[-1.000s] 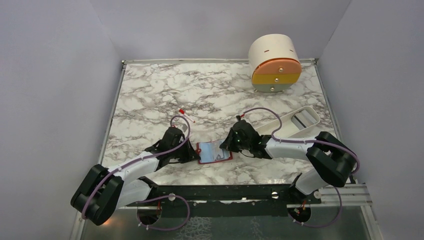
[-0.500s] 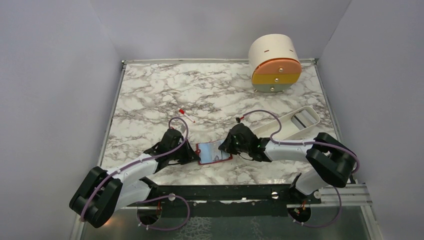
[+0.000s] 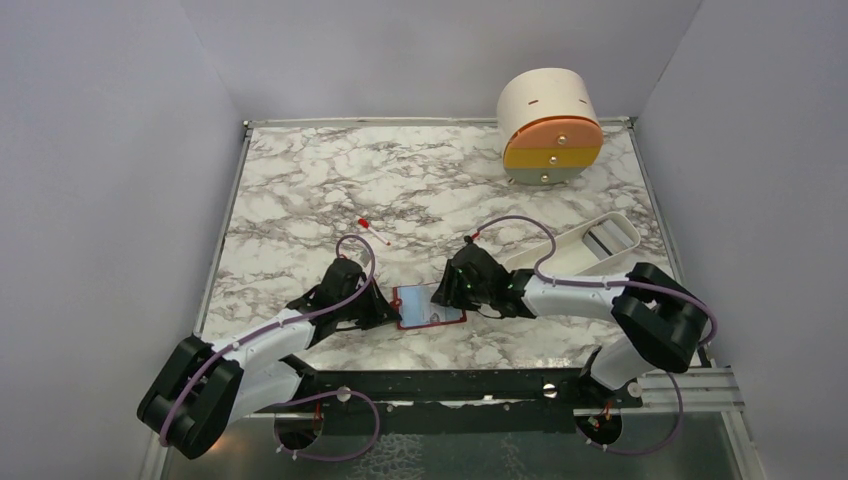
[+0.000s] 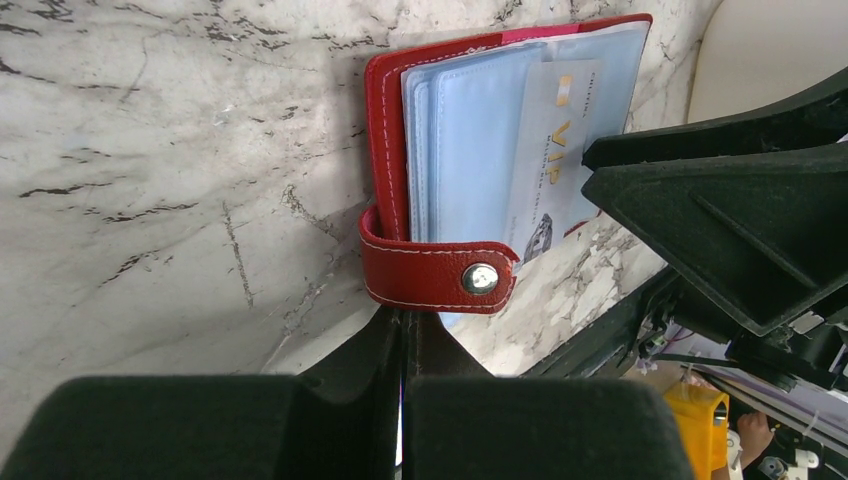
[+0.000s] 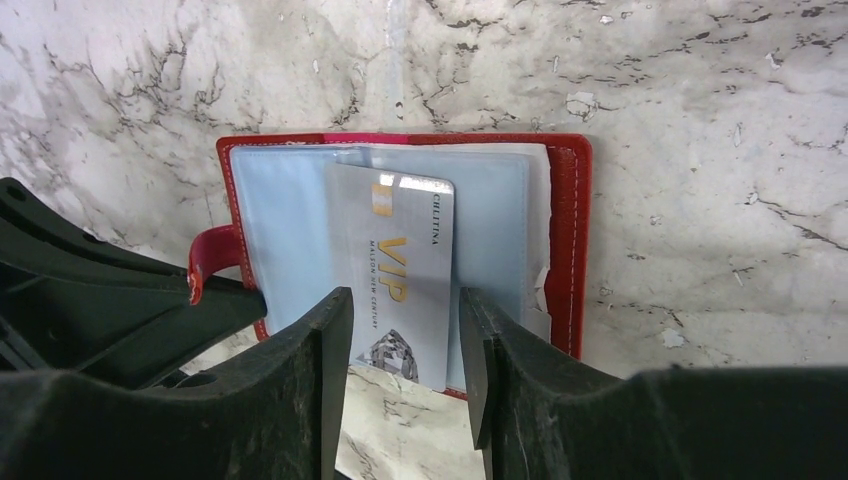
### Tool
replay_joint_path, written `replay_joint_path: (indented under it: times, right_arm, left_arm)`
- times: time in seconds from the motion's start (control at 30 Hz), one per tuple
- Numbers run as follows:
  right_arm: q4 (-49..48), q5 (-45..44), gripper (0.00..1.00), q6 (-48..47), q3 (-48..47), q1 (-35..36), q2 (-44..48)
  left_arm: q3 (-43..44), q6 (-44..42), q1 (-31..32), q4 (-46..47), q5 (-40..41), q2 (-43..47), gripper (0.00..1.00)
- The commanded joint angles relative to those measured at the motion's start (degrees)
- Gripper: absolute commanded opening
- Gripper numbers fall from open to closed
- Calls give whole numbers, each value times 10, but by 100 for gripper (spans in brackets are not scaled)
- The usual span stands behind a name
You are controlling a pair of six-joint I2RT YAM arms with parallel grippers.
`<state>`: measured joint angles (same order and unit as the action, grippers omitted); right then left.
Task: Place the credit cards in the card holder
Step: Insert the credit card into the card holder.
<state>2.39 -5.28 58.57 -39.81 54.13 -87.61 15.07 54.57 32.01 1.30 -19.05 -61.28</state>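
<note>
The red card holder (image 3: pixel 428 306) lies open on the marble table between both arms, its clear sleeves facing up (image 5: pixel 570 230) (image 4: pixel 385 150). A pale card with gold VIP print (image 5: pixel 395 280) lies partly inside a sleeve, its near end sticking out over the table; it also shows in the left wrist view (image 4: pixel 550 160). My left gripper (image 3: pixel 385 308) (image 4: pixel 405 325) is shut on the holder's edge just below the snap strap. My right gripper (image 3: pixel 445 295) (image 5: pixel 405 300) is open, its fingers either side of the card's near end. No other cards show.
A round cream drawer unit (image 3: pixel 550 125) stands at the back right. A white oblong tray (image 3: pixel 590 245) lies right of the right gripper. A small red-tipped stick (image 3: pixel 372 228) lies behind the holder. The black rail (image 3: pixel 450 385) runs along the near edge.
My right gripper has moved a little left and away from the bases, over the holder. The holder has stayed in place. My left gripper has kept its hold.
</note>
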Motion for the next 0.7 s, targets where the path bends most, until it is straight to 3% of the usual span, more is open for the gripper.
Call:
replay_joint_path:
  times: [0.0, 0.37, 0.67]
  right_arm:
    - [25, 4, 44, -27, -21, 5, -15]
    - [-10, 40, 42, -38, -42, 16, -50]
    - [-32, 54, 35, -41, -55, 24, -65]
  left_arm:
    - [-8, -2, 4, 12, -14, 11, 0]
    - [-7, -3, 4, 18, -16, 9, 0]
    - [-4, -6, 4, 30, -22, 1, 0]
